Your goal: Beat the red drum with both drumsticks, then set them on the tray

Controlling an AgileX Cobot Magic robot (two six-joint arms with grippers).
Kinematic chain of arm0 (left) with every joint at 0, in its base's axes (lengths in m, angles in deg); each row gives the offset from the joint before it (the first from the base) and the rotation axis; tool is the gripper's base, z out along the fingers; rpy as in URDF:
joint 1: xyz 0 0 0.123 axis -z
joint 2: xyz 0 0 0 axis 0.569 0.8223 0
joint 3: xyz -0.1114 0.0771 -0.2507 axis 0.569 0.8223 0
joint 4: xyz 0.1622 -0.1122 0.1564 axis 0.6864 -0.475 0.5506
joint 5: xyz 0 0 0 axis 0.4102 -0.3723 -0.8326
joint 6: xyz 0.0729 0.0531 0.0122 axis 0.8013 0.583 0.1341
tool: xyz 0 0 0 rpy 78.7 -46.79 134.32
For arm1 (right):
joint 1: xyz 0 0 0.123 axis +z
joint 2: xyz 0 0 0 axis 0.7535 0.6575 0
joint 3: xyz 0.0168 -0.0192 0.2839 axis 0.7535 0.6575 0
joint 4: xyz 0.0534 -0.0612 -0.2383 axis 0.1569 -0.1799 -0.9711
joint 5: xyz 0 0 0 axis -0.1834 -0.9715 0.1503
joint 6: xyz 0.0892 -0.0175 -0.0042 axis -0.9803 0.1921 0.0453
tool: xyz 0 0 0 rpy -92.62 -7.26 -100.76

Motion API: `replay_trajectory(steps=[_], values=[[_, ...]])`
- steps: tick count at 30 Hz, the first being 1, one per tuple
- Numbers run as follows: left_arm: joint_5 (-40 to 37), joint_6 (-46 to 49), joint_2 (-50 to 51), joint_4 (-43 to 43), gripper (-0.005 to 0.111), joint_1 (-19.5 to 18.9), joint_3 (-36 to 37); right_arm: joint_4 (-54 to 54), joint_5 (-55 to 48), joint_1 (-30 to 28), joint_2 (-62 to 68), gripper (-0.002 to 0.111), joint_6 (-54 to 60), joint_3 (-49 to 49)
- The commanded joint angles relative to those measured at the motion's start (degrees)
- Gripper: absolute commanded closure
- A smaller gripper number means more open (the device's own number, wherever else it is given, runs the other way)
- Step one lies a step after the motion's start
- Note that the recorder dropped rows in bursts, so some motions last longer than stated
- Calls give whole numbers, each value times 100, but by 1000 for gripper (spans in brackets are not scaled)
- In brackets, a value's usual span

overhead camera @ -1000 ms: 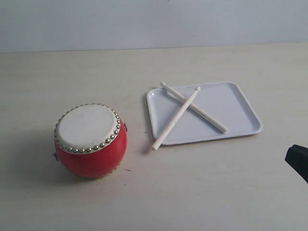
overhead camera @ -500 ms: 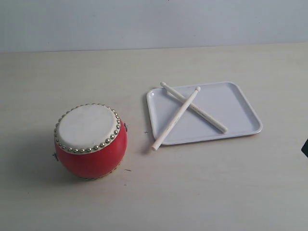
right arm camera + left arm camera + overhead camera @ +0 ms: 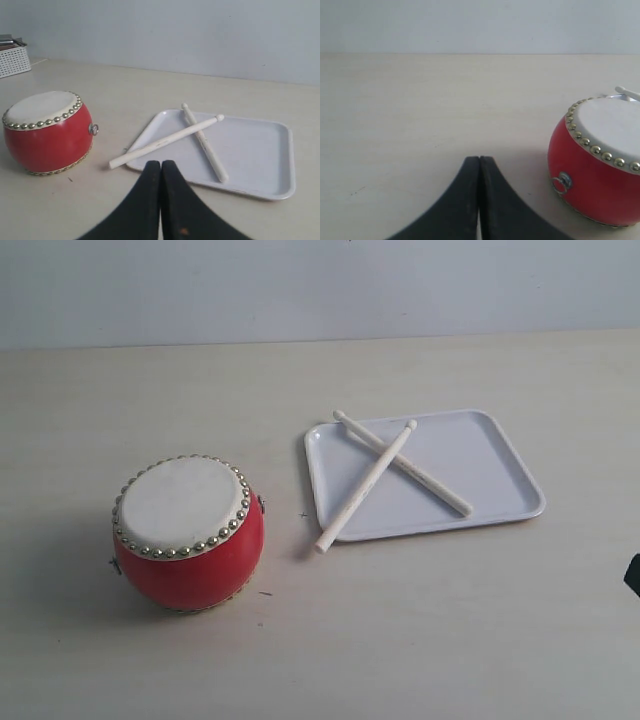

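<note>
red drum (image 3: pixel 188 530): upright in the lower left of the exterior frame, skin facing up, nothing touching it.
tray (image 3: pixel 495 460): flat on the table (image 3: pixel 420 640), right of centre, well apart from the drum.
drumsticks: crossed on the tray, in its left half.
first stick (image 3: pixel 350 507): runs down-left, its butt end poking out over the tray's lower left rim.
second stick (image 3: pixel 435 486): lies under the first with its tip poking out over the back rim.
left gripper (image 3: pixel 479 161): fingers pressed together with nothing between them, well above the table near the drum's side; not seen in the exterior view.
right gripper (image 3: pixel 161 165): fingers pressed together, empty, facing the tray and sticks from a distance.
just changed: the dark part of the right arm (image 3: pixel 634 575) at the right edge of the exterior frame has shrunk from a clear block a second ago to a sliver; drum, tray and sticks have not moved.
meaning: the arm looks to be pulling away with both sticks down, so the task seems done, though both sticks overhang the rim.
</note>
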Motion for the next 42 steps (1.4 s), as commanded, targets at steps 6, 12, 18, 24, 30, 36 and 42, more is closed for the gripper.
replay_trajectory(steps=[6,12,18,24,30,36,42], values=[[24,-16,-33,-10,107,-6,4,-64,5,-719,-34,108,38,23],[24,-16,-33,-10,107,-6,4,-64,0,-1204,-34,108,38,23],[24,-16,-33,-10,107,-6,4,-64,0,-1307,-34,108,38,23],[24,-4,-33,-10,107,-6,4,-64,-11,-1381,-34,108,38,23],[24,-4,-33,-10,107,-6,4,-64,-8,-1416,-34,108,38,23],[24,-16,-33,-10,107,-6,4,-64,-8,-1416,-34,108,38,23],[24,-2,-33,-10,107,-6,4,-33,-8,-1419,-34,108,2,23]])
